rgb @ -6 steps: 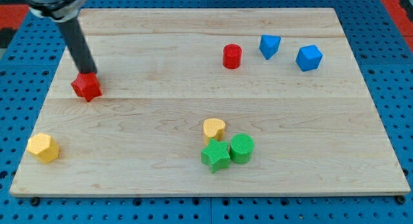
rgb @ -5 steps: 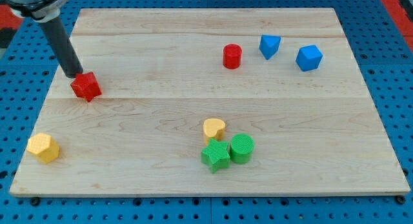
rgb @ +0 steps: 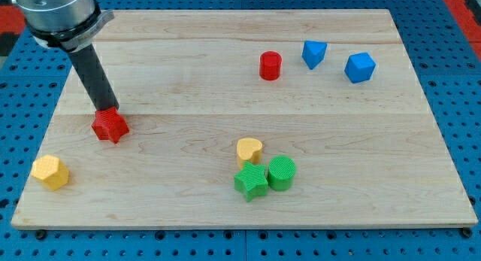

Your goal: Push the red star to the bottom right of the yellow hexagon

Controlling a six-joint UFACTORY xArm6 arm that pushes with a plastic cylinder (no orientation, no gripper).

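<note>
Clearly the push is under way but far from finished: the red star sits on the view's left part of the wooden counter, and my tip rests against its upper edge, on the side facing the view's top, with the dark rod slanting up and to the view's left from there. There is no pincer on this arm at all, only the rod, so nothing is gripped; the star is simply being shoved. The yellow hexagon lies near the bottom left corner of the counter, below and to the left of the star and well apart from it. The star is thus already to the hexagon's right but higher up the view than it, so what remains, as I judge it, is to drive the star toward the view's bottom until it ends lower than the hexagon while staying on its right. With my tip on the star's top side, the contact looks suited to that downward push. The other blocks, a red cylinder, two blue blocks, a yellow piece, a green star and a green cylinder, lie well off to the right and out of the path.
</note>
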